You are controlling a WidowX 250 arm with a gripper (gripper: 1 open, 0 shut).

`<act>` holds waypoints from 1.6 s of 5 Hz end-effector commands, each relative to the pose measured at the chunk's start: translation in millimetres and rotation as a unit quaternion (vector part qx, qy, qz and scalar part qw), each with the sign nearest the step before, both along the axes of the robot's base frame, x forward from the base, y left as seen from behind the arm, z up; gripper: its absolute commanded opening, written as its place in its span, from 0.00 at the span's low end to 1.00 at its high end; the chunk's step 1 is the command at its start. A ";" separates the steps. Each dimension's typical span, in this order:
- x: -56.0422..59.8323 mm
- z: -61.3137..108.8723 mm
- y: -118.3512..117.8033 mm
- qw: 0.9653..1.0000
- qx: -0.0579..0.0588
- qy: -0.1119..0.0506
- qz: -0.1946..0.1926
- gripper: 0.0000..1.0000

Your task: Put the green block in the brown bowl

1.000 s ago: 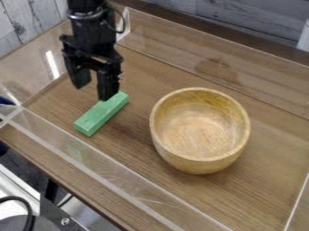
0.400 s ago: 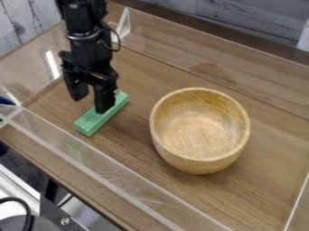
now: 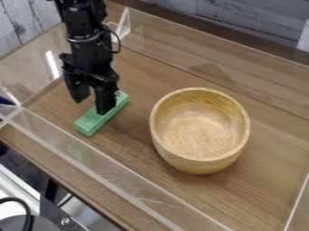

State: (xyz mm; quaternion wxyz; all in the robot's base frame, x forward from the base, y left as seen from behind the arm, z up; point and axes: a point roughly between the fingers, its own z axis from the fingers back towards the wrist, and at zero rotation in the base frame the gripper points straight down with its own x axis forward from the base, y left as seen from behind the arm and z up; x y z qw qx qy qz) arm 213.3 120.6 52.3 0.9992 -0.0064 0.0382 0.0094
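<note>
The green block [image 3: 94,119] lies flat on the wooden tabletop at the left, its long axis running diagonally. My black gripper [image 3: 92,94] points straight down over the block's upper end, open, one finger on each side of that end. Nothing is held. Part of the block's far end is hidden behind the fingers. The brown bowl [image 3: 201,129] stands upright and empty to the right of the block, a short gap away from it.
Clear acrylic walls [image 3: 72,149] fence the wooden tabletop along the front and left edges. A grey wall runs along the back. Cables hang off the table's front left corner.
The gripper has dropped lower and shifted slightly left, so its open fingers now straddle the block's upper end. Block and bowl have not moved.
</note>
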 end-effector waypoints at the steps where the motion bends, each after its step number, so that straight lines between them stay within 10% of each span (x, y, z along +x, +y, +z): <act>1: 4.4 7.5 5.3 1.000 0.005 -0.016 0.007 1.00; 8: 7.2 15.8 2.2 0.999 -0.006 -0.027 0.018 1.00</act>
